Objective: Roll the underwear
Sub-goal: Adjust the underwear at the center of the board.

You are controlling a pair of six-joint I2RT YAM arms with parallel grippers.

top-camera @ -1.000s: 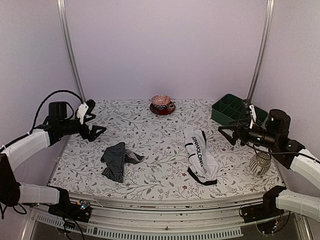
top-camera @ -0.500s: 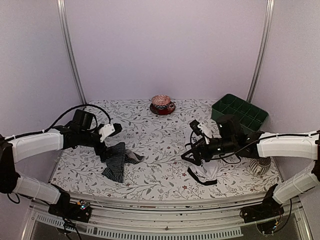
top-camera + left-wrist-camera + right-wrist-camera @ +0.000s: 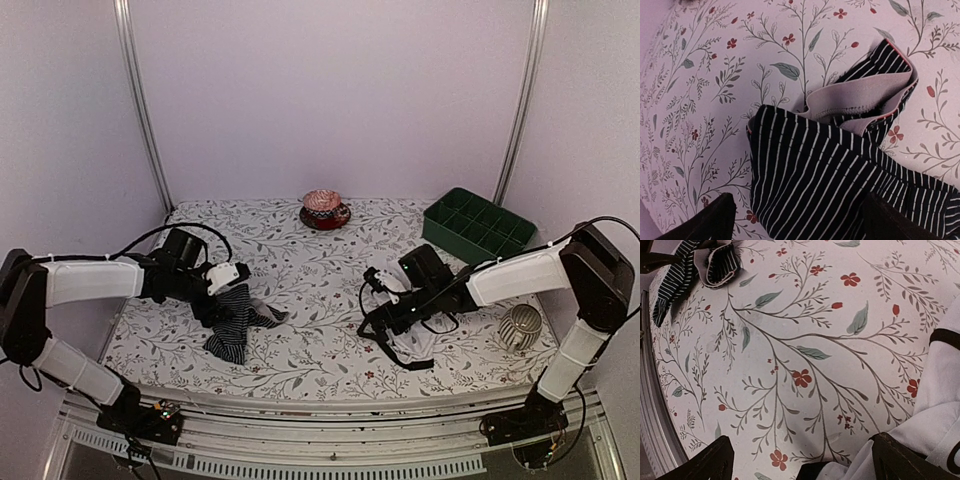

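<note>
while poised with the left gripper [image 3: 797,224] spread wide astride the black striped briefs [image 3: 234,322], near-left of the red bowl [image 3: 324,209], risked pinching one crumpled layer and dragging the heap instead of rolling it. likewise held the right gripper [image 3: 800,462] agape and empty at the edge of the white briefs [image 3: 416,342], near-right of the red bowl, liable to snag loose trim. judged both long axes roughly near-to-far, the white one's partly hidden under the right arm [image 3: 500,278].
</note>
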